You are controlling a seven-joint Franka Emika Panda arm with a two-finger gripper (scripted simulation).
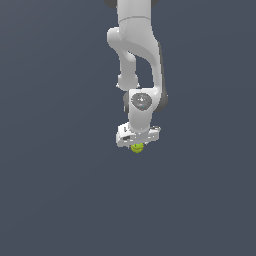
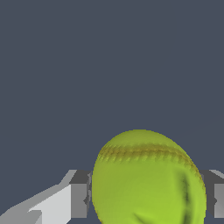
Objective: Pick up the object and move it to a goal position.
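The object is a small yellow-green ball with a thin dark seam. In the exterior view it shows just under the white hand of the arm, only its top edge covered by it. The wrist view shows the ball large and close, sitting between the two grey fingers, one finger pressed against one side and the other finger at the opposite side. My gripper is shut on the ball. Whether the ball rests on the ground or hangs above it cannot be told.
A plain dark grey-blue floor fills the scene on all sides. The white arm reaches down from the exterior view's top. No goal marker shows.
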